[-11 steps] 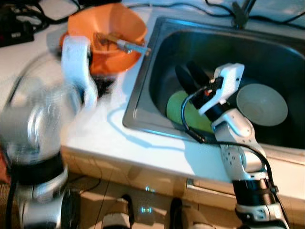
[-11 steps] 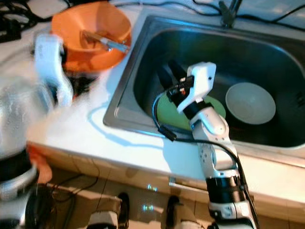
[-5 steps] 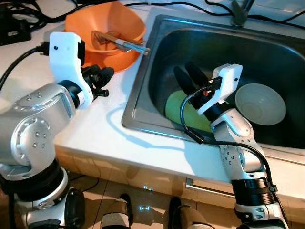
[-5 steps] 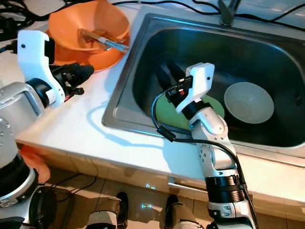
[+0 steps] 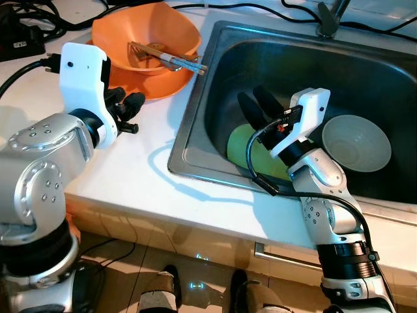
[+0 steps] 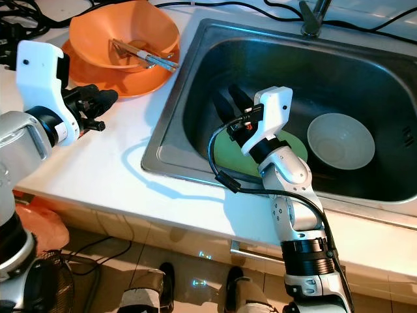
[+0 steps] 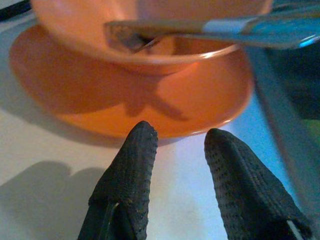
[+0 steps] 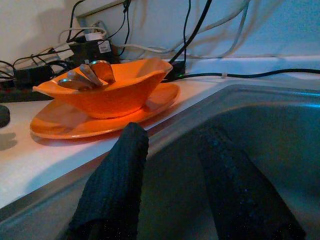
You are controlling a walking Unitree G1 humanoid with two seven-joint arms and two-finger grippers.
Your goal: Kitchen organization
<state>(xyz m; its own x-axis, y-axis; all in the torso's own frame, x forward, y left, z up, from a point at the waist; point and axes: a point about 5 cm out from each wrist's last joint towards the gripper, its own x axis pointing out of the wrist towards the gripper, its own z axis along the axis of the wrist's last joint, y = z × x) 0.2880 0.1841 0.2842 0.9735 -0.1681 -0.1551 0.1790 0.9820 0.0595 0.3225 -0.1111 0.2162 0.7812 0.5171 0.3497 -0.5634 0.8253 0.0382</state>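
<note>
An orange bowl (image 5: 146, 36) holding several utensils (image 5: 166, 57) sits on an orange plate (image 5: 159, 88) on the white counter, left of the steel sink (image 5: 195, 140). My left gripper (image 5: 133, 112) hovers low over the counter just short of the plate's near rim (image 7: 200, 100). Its fingers (image 7: 130, 170) are open with nothing between them. In the sink lie a green plate (image 5: 244, 147) and a pale bowl (image 5: 356, 142). My right gripper (image 5: 251, 96) is held open over the sink above the green plate, pointing toward the orange bowl (image 8: 110, 90).
Black cables and a power strip (image 5: 26, 26) lie on the counter behind the orange bowl. The faucet base (image 5: 326, 19) stands at the sink's far edge. The counter's front edge runs below both arms, with tiled floor under it.
My left arm swung up in a blur and has settled, its gripper now near the orange plate's rim. The right arm has stayed put above the sink.
</note>
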